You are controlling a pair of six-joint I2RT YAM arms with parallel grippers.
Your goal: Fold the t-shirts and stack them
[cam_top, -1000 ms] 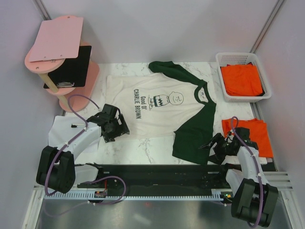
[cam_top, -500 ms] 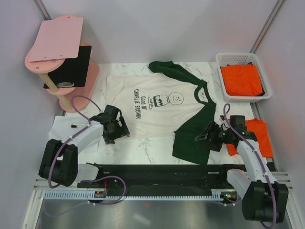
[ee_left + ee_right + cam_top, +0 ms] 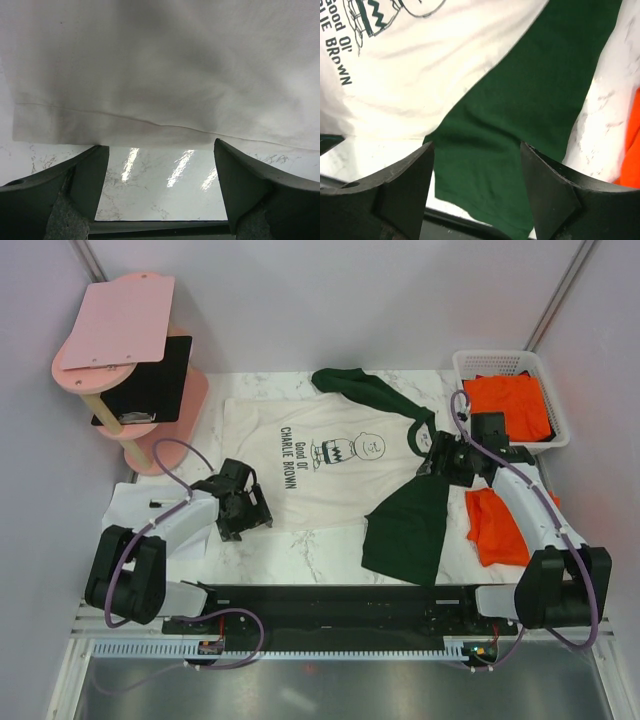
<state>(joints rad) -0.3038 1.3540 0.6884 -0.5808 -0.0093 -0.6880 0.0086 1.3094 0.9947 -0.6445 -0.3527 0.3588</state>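
The cream-white Charlie Brown t-shirt (image 3: pixel 330 455) lies spread flat on the marble table, its dark green right sleeve (image 3: pixel 410 520) stretched toward the near edge. My left gripper (image 3: pixel 245 510) is open and low at the shirt's near-left hem (image 3: pixel 150 122), with bare marble between the fingers. My right gripper (image 3: pixel 440 455) is open above the shirt's right shoulder; its wrist view looks down on the green sleeve (image 3: pixel 530 130) and the print. A folded orange t-shirt (image 3: pixel 505 525) lies on the table at right. More orange shirts (image 3: pixel 508 405) fill the white basket.
A white plastic basket (image 3: pixel 556 425) stands at the back right. A pink stand (image 3: pixel 125 340) with a black clipboard is at the back left. White paper sheets (image 3: pixel 135 505) lie under my left arm. A black rail (image 3: pixel 330 605) runs along the near edge.
My right arm has swung from the near right edge up and back to the shirt's right shoulder, uncovering the folded orange shirt. My left gripper has barely moved.
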